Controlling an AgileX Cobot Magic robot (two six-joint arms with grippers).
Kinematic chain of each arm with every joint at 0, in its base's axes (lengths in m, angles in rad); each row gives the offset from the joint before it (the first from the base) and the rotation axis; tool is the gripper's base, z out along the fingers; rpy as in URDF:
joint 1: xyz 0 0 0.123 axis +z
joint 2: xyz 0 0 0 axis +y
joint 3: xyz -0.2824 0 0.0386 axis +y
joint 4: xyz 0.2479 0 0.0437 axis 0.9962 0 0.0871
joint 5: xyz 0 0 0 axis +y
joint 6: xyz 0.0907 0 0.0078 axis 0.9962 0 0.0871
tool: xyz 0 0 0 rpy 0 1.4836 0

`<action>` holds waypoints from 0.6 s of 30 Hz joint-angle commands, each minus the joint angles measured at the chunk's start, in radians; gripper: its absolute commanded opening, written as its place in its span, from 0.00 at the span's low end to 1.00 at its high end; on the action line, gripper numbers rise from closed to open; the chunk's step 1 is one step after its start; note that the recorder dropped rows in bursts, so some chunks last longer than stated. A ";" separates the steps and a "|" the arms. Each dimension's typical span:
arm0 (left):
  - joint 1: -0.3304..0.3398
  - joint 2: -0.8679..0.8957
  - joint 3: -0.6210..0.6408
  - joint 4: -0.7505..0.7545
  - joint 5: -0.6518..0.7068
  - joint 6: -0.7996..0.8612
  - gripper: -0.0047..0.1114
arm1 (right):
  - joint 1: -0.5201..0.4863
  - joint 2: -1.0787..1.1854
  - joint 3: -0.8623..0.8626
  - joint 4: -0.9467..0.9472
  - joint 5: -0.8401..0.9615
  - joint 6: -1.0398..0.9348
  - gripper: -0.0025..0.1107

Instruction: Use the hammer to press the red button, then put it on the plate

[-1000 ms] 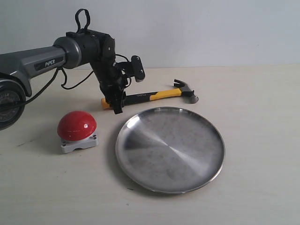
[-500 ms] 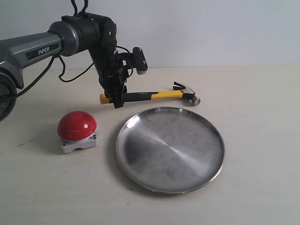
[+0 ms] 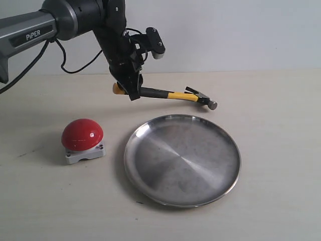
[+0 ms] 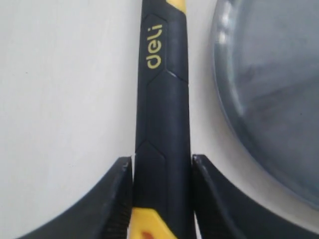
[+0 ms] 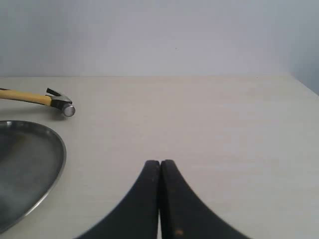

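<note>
My left gripper (image 3: 133,93) is shut on the black handle of the hammer (image 3: 170,95), near its yellow end, and holds it off the table. The dark head (image 3: 203,99) hangs lower, to the right. In the left wrist view the handle (image 4: 163,99) fills the gap between the two fingers (image 4: 118,199). The red button (image 3: 82,134) sits on its grey base at the left, below the gripper. The steel plate (image 3: 150,188) lies in the middle, just in front of the hammer. My right gripper (image 5: 160,164) is shut on nothing, over bare table; it does not show in the exterior view.
The left arm (image 3: 35,30) reaches in from the upper left with a cable loop hanging from it. A pale wall (image 3: 241,30) stands behind the table. In the right wrist view the hammer head (image 5: 62,107) and the plate rim (image 5: 60,154) lie off to one side.
The left gripper has risen and moved slightly right with the hammer in it. The handle end came off the table and the hammer now tilts head-down. The button and plate have not moved.
</note>
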 commanded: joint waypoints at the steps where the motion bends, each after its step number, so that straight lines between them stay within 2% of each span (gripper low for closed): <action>1: -0.001 -0.016 -0.001 -0.050 -0.011 -0.014 0.04 | -0.005 -0.006 0.005 -0.006 -0.009 0.000 0.02; 11: -0.001 -0.014 -0.001 -0.134 -0.027 -0.014 0.04 | -0.005 -0.006 0.005 -0.041 -0.027 -0.020 0.02; 14: -0.001 -0.014 -0.001 -0.145 -0.027 -0.014 0.04 | -0.005 -0.006 0.005 -0.069 -0.125 -0.032 0.02; 18: -0.001 -0.014 -0.001 -0.148 -0.019 -0.014 0.04 | -0.005 -0.006 0.005 -0.067 -0.347 -0.032 0.02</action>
